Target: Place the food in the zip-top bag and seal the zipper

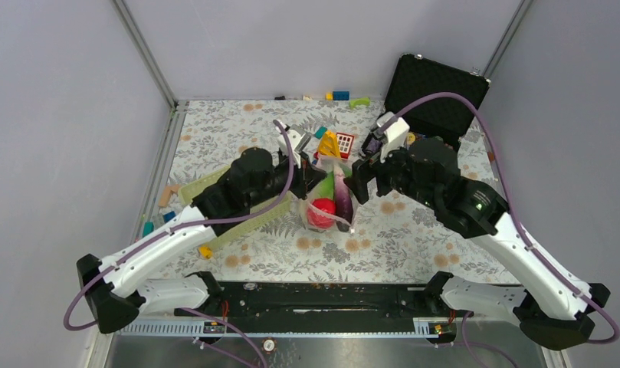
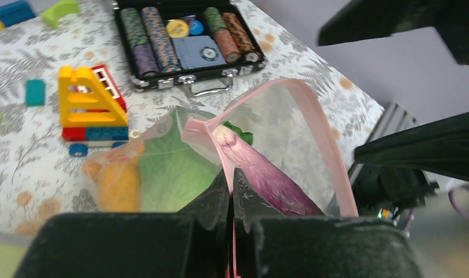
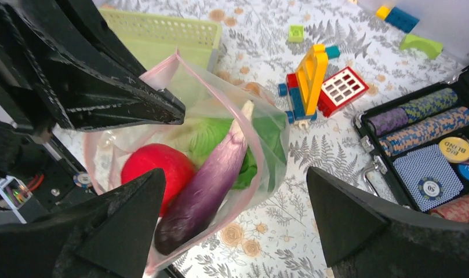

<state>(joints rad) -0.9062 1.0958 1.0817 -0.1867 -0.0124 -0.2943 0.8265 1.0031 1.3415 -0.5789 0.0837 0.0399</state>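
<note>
Pinching the zipper (image 2: 323,130) in my clenched left claw (image 2: 232,179) — right claw (image 3: 236,172) spread wide, empty — I judge the floppy zip-top bag (image 1: 331,205), mid-frame between both claws, best held along that stiffer strip.

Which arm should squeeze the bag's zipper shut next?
Probably the right gripper: it is open beside the mouth of the zip-top bag, while the left gripper is shut on the zipper.
</note>
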